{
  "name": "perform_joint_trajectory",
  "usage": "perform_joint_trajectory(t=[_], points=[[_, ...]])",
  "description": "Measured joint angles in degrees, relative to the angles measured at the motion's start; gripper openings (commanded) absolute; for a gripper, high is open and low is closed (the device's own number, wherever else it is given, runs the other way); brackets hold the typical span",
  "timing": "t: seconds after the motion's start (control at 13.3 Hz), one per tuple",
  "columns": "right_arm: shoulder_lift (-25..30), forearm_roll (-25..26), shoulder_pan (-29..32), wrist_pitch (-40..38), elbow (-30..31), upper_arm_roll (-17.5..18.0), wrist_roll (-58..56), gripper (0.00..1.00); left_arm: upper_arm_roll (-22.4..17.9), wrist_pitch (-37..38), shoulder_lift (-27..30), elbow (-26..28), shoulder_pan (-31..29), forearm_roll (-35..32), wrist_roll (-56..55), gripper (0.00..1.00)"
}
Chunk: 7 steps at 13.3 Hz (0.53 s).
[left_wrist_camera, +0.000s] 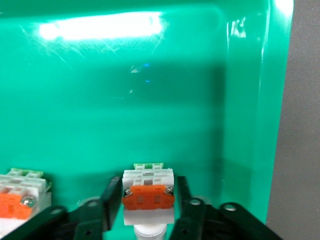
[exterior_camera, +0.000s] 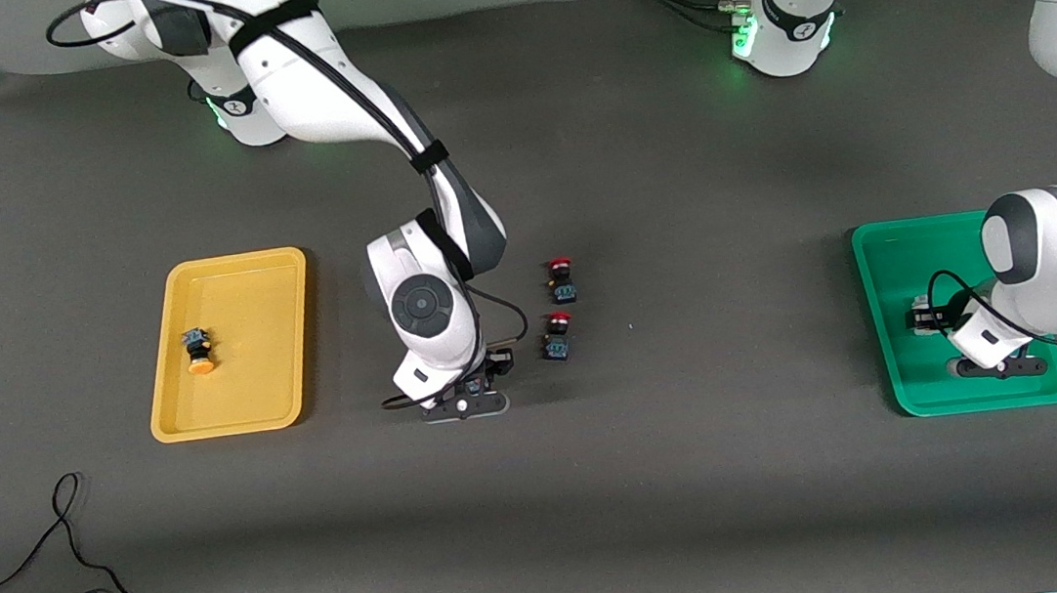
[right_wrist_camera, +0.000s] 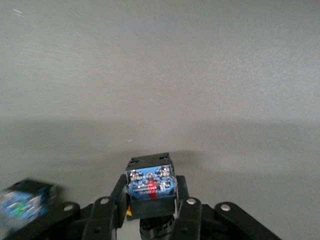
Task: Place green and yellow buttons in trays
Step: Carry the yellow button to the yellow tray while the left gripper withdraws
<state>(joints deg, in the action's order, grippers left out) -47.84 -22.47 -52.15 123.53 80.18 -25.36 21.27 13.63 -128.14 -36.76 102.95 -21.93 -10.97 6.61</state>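
Low over the green tray, left claw lets go of a white button; right claw grips a black-blue button.

No text, label, brand or number can be read on anything here. The only sign is a small round emblem on the collar of each arm's base, too small to make out.

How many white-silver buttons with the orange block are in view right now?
2, both over the green tray: one white-silver button is between the opening fingers of the left gripper; the second button sits in the tray beside it. The arm may hide others.
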Motion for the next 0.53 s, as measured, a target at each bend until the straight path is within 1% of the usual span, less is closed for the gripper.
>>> perform_joint_trajectory(t=[0.15,0.23,0.38,0.53], points=[[4.95,0.01,0.03,-7.09,-1.87,-0.88,0.03,0.15,0.09,0.77,0.81,-0.19,-0.16,-0.05,0.11,1.00],[7.62,0.07,0.11,-10.52,-2.44,-1.76,0.03,0.15,0.24,3.23,1.89,-0.71,-0.21,-0.07,0.14,1.00],[12.22,1.77,0.49,-17.43,-2.23,-3.91,-0.43,0.15,1.16,13.34,6.14,-3.53,-0.13,-0.07,0.15,1.00],[16.32,4.78,0.82,-21.54,0.52,-6.64,-4.10,0.15,2.74,26.30,11.27,-8.92,0.16,0.04,0.15,1.00]])
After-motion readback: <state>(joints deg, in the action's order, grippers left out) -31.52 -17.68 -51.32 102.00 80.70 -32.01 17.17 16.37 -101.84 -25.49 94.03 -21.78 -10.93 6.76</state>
